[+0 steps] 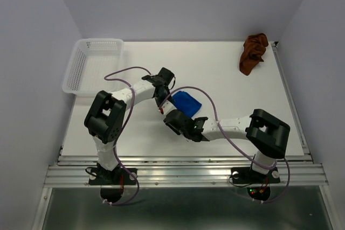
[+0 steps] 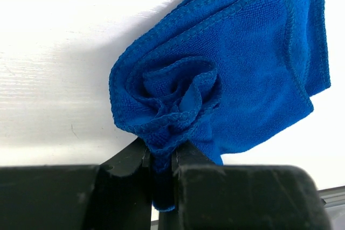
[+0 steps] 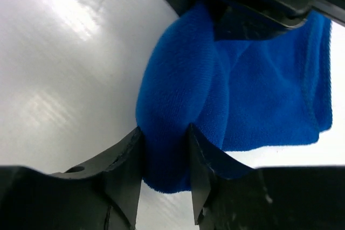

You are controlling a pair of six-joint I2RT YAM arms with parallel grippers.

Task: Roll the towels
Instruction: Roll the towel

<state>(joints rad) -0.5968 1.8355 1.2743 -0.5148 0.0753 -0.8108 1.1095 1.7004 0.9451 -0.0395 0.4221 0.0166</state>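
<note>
The royal blue towel (image 1: 186, 102) lies partly rolled at the table's middle. My left gripper (image 1: 161, 102) is shut on a bunched end of it, and the left wrist view shows the towel (image 2: 237, 63) pinched between the fingers (image 2: 132, 160). My right gripper (image 1: 178, 117) is closing on a fold at the towel's near edge, and the right wrist view shows the cloth (image 3: 226, 90) between both fingers (image 3: 126, 154). The rust-brown towel (image 1: 253, 52) lies crumpled at the far right corner, away from both grippers.
A white perforated basket (image 1: 91, 65) stands at the far left of the white table (image 1: 232, 95). Purple cables loop over both arms near the towel. Walls close in the table on three sides.
</note>
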